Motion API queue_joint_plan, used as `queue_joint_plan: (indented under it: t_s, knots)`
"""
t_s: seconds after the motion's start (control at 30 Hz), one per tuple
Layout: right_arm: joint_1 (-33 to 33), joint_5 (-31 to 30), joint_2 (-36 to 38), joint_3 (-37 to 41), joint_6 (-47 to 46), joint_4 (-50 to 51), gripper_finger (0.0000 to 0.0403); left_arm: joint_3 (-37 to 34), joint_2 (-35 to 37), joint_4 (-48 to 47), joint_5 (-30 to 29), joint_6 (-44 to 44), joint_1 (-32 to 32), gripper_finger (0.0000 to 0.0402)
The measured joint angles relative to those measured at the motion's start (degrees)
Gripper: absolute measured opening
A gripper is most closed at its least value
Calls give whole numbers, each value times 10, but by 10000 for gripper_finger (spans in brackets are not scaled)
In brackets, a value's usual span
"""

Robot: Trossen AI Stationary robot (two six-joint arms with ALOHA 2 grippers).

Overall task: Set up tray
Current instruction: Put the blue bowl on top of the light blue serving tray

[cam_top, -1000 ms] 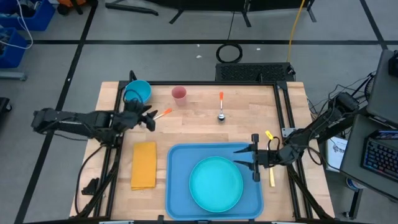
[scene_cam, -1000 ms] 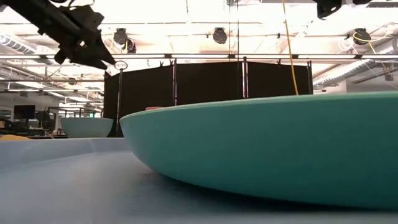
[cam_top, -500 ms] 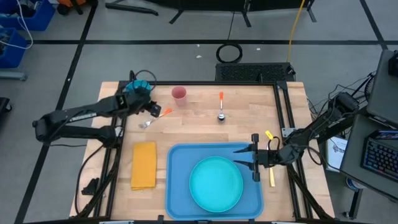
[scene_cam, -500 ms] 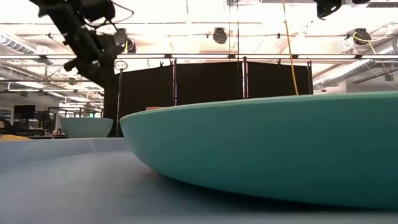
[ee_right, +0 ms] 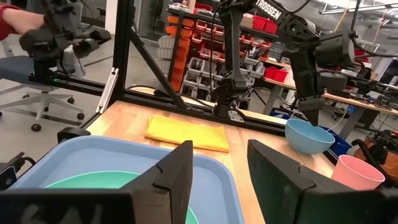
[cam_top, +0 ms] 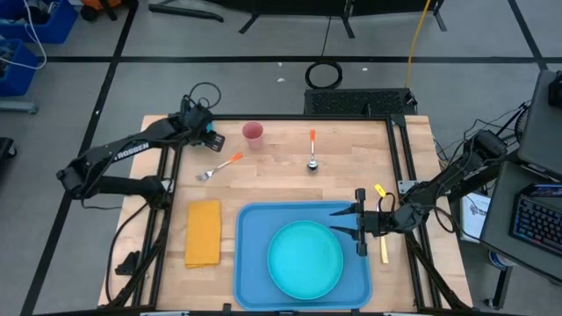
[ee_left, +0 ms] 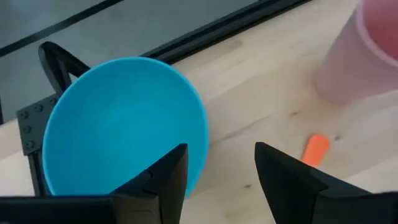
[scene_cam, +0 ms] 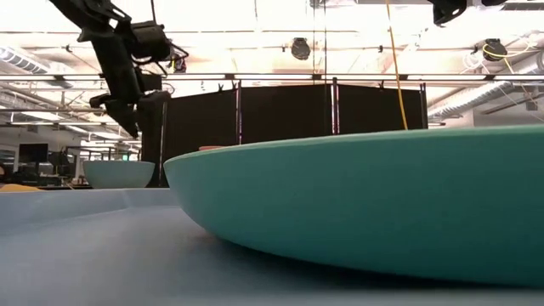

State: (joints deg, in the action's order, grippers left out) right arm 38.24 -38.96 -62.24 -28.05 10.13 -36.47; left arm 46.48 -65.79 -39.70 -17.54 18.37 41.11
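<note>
The blue tray (cam_top: 250, 263) lies at the table's near edge with the round teal plate (cam_top: 305, 259) on it. My left gripper (ee_left: 217, 174) hangs open over the table's far left corner (cam_top: 205, 132). It sits above the near rim of the blue bowl (ee_left: 124, 124), which the arm hides in the high view. My right gripper (cam_top: 356, 221) waits open and level at the tray's right rim, fingers pointing left. A yellow-orange napkin (cam_top: 204, 233) lies flat left of the tray.
A fork with an orange handle (cam_top: 219, 165) lies near the bowl, with a pink cup (cam_top: 253, 133) and an orange-handled spoon (cam_top: 312, 149) along the far side. A yellow-handled utensil (cam_top: 382, 246) lies right of the tray. A person in red (ee_right: 12, 25) sits beyond the table.
My left gripper has swung from beside the fork's tines toward the table's far left corner and now hangs over the blue bowl. The fork stays on the table where it lay.
</note>
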Motion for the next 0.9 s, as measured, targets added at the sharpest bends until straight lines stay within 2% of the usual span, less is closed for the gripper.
queue_joint_plan:
  t_s: [0.13, 0.43, 0.9]
  knots:
    - [0, 0, 0, 0, -5, 0, 141, 0, -32, 0, 25, -21, 16, 191]
    - [0, 0, 0, 0, -6, 3, 141, 0, -74, 10, 13, -32, 34, 191]
    - [0, 0, 0, 0, -6, 8, 141, 0, -83, 10, 39, -34, 66, 191]
